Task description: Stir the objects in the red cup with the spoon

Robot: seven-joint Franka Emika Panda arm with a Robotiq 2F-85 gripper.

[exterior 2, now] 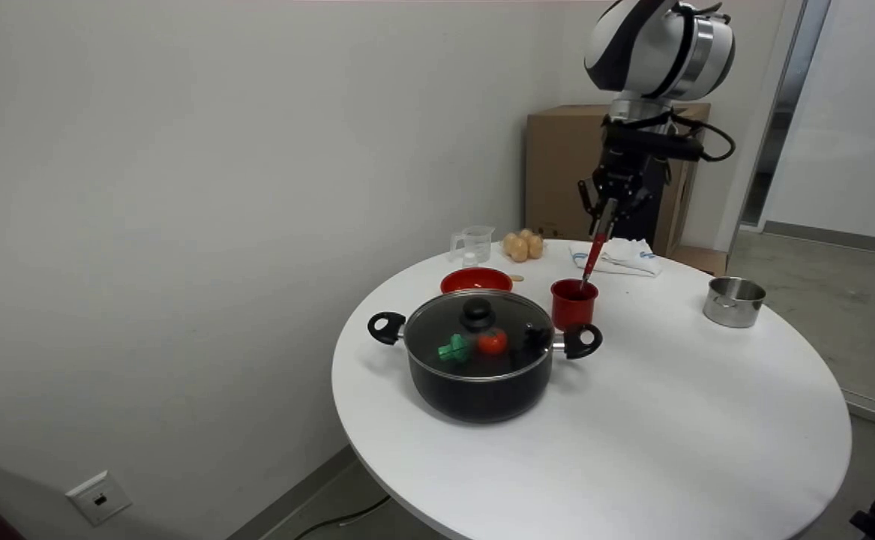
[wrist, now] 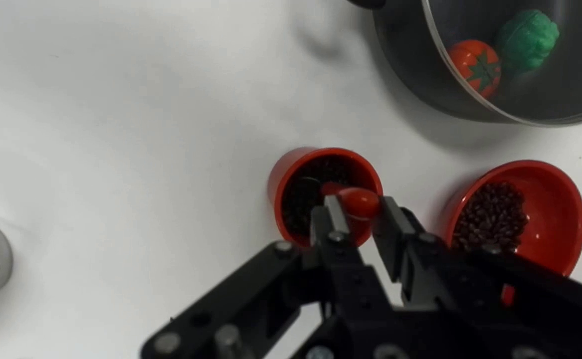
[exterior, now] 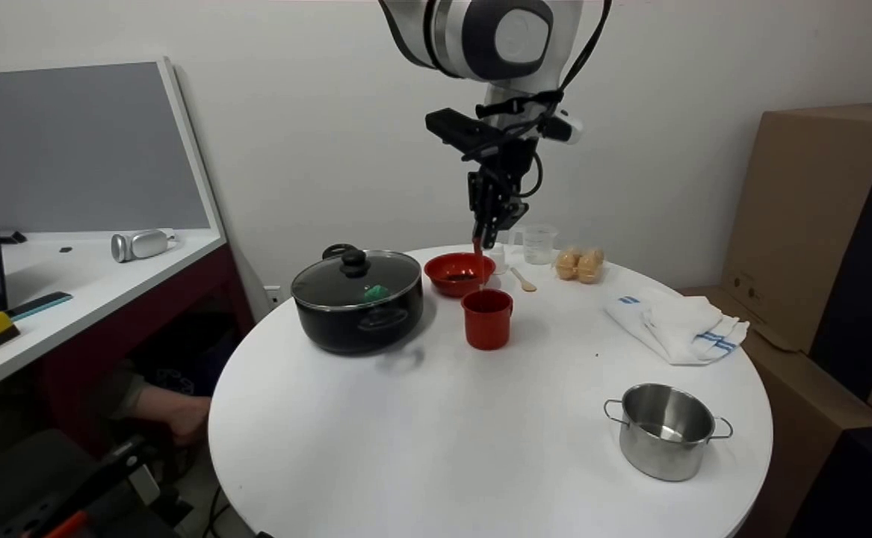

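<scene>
Over the white counter [exterior 2: 677,442], right of centre in an exterior view, the pincer [exterior 2: 603,220] hangs above and slightly right of the red cup [exterior 2: 573,309], closed on the upper part of the spoon [exterior 2: 594,253]. Its long axis slants down-left into the cup's mouth; stirring probably calls for small circles.

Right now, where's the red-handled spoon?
In the wrist view, just right of centre: the red-handled spoon is gripped by the claw, its lower end inside the red cup, left of the red bowl.
</scene>
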